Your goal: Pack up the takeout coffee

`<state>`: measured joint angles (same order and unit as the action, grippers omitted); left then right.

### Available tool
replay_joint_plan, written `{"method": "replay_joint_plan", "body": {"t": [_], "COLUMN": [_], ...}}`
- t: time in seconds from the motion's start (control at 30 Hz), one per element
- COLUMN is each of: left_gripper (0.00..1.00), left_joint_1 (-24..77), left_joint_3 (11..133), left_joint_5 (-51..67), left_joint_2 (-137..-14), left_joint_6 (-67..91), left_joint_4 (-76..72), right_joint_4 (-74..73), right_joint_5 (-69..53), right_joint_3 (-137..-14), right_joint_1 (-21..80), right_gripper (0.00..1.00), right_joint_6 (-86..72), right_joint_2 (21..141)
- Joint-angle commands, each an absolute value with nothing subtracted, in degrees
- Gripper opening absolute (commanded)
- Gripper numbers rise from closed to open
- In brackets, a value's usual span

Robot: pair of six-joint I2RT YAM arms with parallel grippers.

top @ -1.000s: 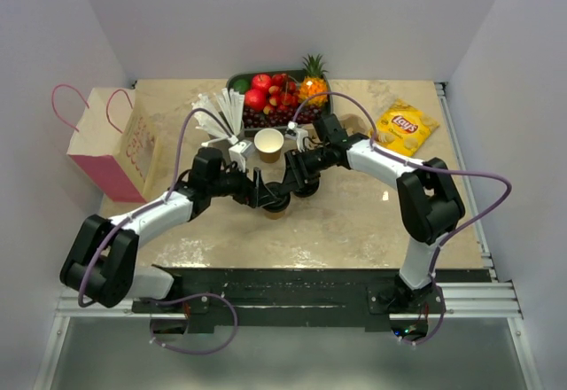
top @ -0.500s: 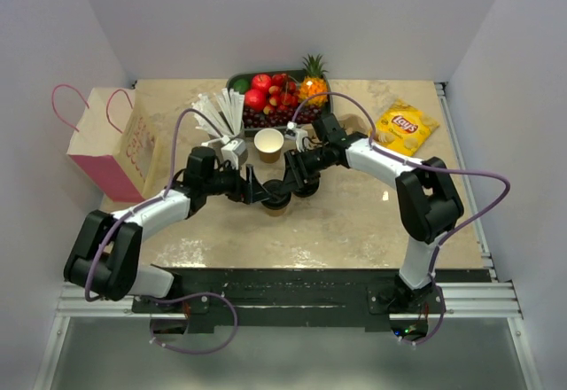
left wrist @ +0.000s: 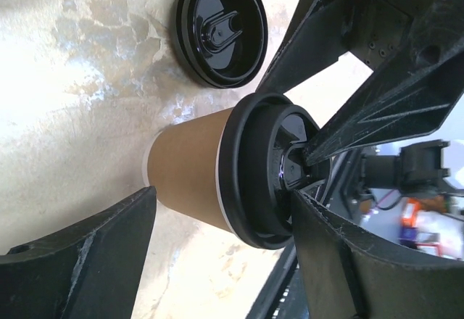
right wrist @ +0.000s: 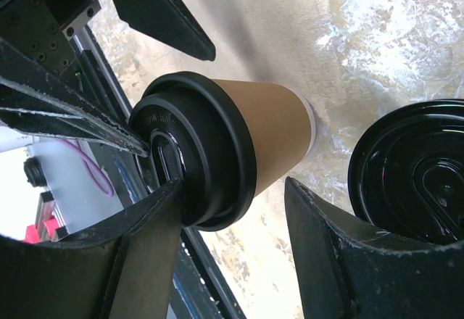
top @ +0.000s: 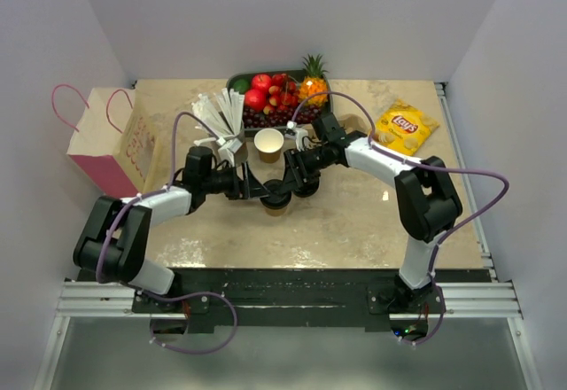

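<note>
The takeout coffee (left wrist: 190, 175) stands upright near the middle of the table (top: 354, 222), lid on, with both arms crowding it. The left gripper (left wrist: 222, 194) reaches in from nine o'clock. Its jaws are apart and rolled on edge, and the cup shows in the gap, unclamped. The right gripper (right wrist: 232, 186) comes from two o'clock, also spread, one tip on the lid's top, seating it, I'd guess. A loose lid (left wrist: 220, 29) lies just beside the cup at two o'clock. The paper bag (top: 111, 142) stands at ten o'clock, presumably the destination.
</note>
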<state>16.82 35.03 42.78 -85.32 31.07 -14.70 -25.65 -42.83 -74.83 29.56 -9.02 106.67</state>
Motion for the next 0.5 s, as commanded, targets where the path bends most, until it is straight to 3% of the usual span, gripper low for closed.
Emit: {"method": "replay_joint_plan", "body": {"t": [0.0,0.33,0.47], "left_gripper": [0.77,0.75,0.70], "left_joint_1": [15.21,10.82,11.68], "left_joint_3": [32.52,27.87,26.71], "left_joint_5": [35.42,32.96,39.10], "left_joint_2": [-90.52,-92.29,-90.18], "left_joint_6": [31.90,36.38,36.12], "left_joint_4": [-10.90,-11.51,-18.63], "right_joint_4": [-26.46,-25.14,-24.87], "right_joint_5": [-39.20,-40.16,-41.48], "right_joint_3": [-76.55,-76.64,-76.90], "right_joint_1": [29.36,29.44,29.36], "right_gripper": [0.60,0.59,0.59], "right_joint_6": [-9.23,-11.95,-11.69], "right_joint_2": [108.54,110.83,110.83]}}
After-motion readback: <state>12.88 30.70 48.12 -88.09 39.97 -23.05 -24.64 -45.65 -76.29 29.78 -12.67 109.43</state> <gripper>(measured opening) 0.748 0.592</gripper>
